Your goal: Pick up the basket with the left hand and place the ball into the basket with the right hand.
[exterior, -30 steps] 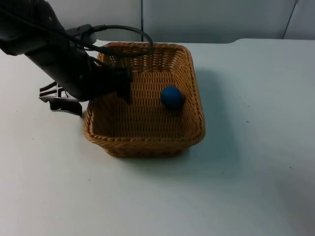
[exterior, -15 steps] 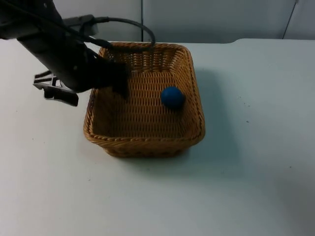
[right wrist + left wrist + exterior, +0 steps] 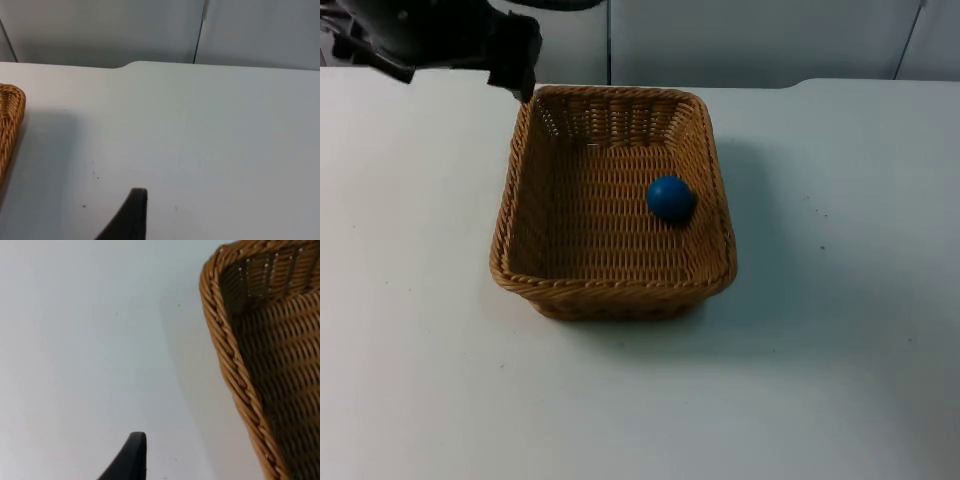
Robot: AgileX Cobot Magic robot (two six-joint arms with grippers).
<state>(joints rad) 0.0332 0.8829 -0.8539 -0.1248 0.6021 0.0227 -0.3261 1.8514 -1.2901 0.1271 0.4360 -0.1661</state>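
Note:
A woven wicker basket (image 3: 612,285) stands on the white table (image 3: 840,300), left of the middle. A blue ball (image 3: 670,198) lies inside it, against the right wall. My left gripper (image 3: 515,62) hangs at the far left, just beyond the basket's far left corner and apart from it. It holds nothing. In the left wrist view the basket's rim (image 3: 227,360) runs beside bare table. My right gripper (image 3: 134,212) waits over bare table to the right of the basket, whose corner (image 3: 11,107) shows in the right wrist view.
The grey partition wall (image 3: 760,40) closes the table's far edge, close behind the basket. White table top (image 3: 430,380) stretches to the left, right and front of the basket.
My left gripper has lifted out of the basket's left side and drawn back up to the far left corner. The basket and ball have stayed in place.

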